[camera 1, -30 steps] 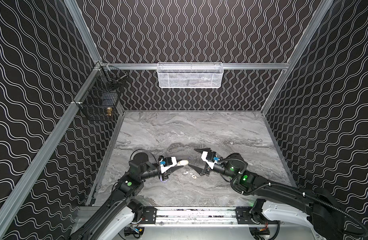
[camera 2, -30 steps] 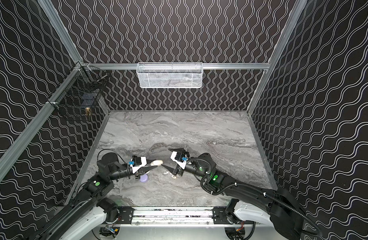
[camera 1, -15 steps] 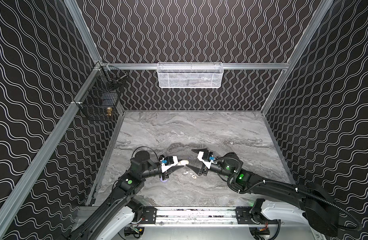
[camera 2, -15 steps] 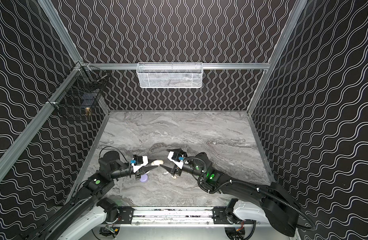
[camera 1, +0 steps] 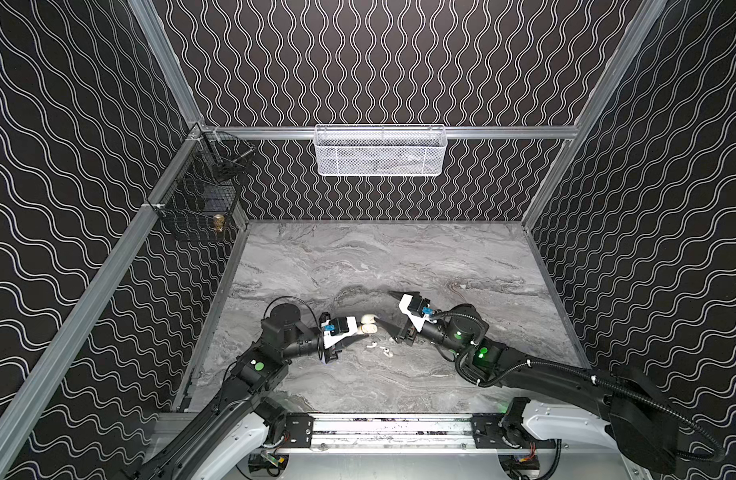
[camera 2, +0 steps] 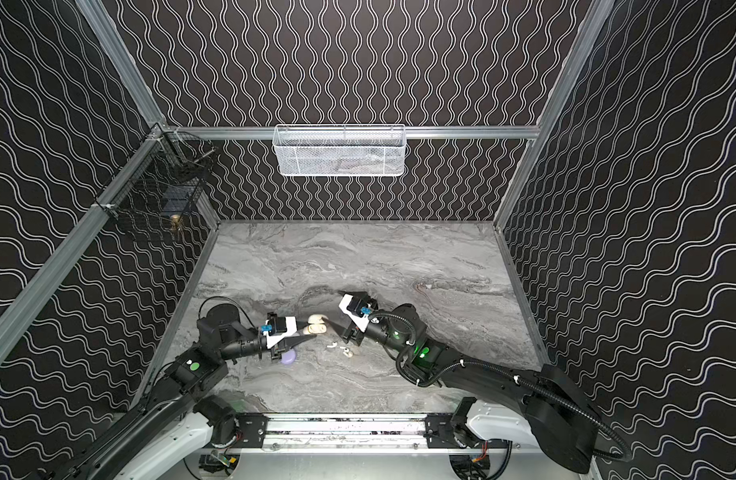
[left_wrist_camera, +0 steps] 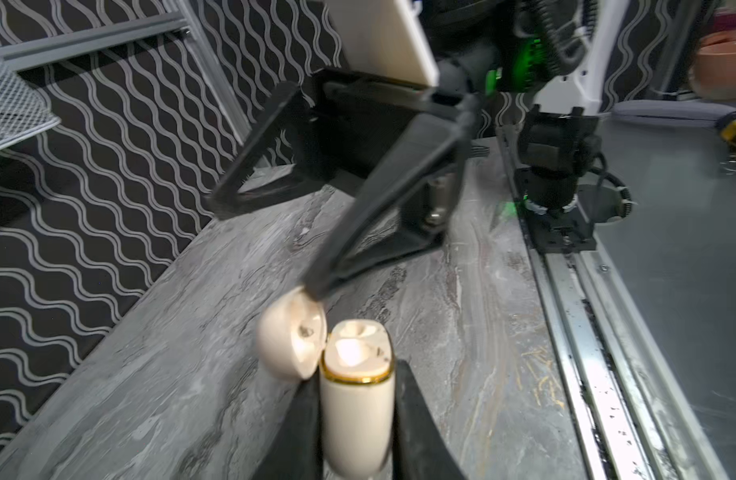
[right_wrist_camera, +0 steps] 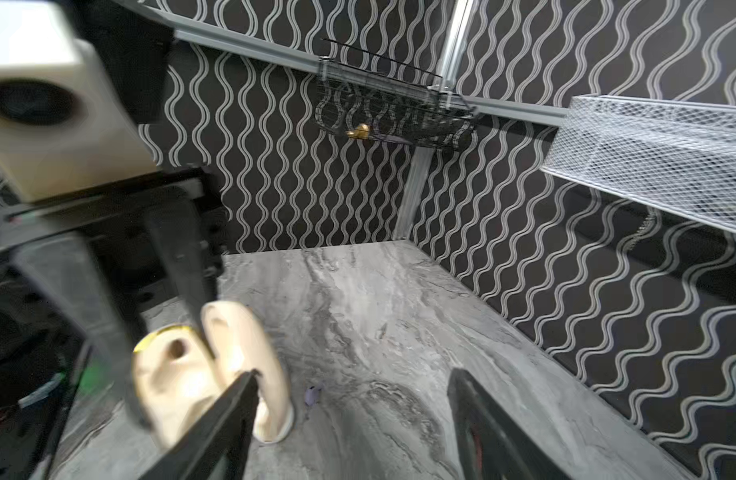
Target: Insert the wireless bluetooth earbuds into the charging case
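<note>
My left gripper (left_wrist_camera: 355, 374) is shut on the body of a cream charging case (left_wrist_camera: 355, 411) with a gold rim; the case (camera 1: 368, 325) is held above the table, its lid (left_wrist_camera: 291, 340) swung open. My right gripper (camera 1: 385, 308) stands open just right of it, and one of its fingertips (left_wrist_camera: 314, 289) touches the lid's edge. In the right wrist view the case (right_wrist_camera: 233, 345) sits beside one finger of the right gripper (right_wrist_camera: 351, 382). Two white earbuds (camera 1: 372, 345) (camera 1: 387, 352) lie on the table below the grippers. A lavender case (right_wrist_camera: 313, 395) lies on the marble.
A lavender case (camera 2: 289, 357) lies on the table under my left gripper. A white mesh basket (camera 1: 378, 151) hangs on the back wall, a black wire basket (camera 1: 200, 195) on the left wall. A metal rail (camera 1: 391, 428) runs along the front edge.
My right gripper has moved only slightly, and its finger now meets the lid. The left gripper has kept its hold and barely moved.
</note>
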`<state>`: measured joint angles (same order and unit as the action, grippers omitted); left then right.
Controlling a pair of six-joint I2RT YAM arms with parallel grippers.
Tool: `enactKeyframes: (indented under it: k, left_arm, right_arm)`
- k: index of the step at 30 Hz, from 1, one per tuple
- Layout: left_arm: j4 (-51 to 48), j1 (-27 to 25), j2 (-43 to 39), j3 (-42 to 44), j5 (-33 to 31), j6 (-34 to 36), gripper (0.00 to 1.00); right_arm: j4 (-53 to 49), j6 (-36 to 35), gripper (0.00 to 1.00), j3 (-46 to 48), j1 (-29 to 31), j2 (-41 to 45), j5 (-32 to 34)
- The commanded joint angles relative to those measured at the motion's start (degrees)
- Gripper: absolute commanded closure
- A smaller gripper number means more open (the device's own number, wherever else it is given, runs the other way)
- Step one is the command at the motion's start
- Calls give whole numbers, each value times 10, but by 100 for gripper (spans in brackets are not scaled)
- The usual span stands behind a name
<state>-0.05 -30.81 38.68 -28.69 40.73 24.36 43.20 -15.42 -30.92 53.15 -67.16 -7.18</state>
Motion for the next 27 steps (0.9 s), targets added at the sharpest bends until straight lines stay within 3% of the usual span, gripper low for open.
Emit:
enactKeyframes:
  k: [1,11,15,20,24,27]
  left_arm:
    - [1,0,-3,-2,34,10,100]
    - [43,0,-25,21,-11,-35,100]
    - [86,0,-30,42,-52,-74,100]
    - [90,1,-6,32,-57,-96,100]
    - [95,1,13,23,-41,-112,100]
    - [131,1,39,16,12,-135,100]
  right_arm:
    - [24,11,25,-6,0,3,48]
    - [26,18,23,8,0,39,37]
    - [8,69,22,1,0,70,79]
    - [-39,173,24,-19,0,79,170]
    - [-101,166,21,-18,13,88,35]
    - [-109,148,20,0,49,95,30]
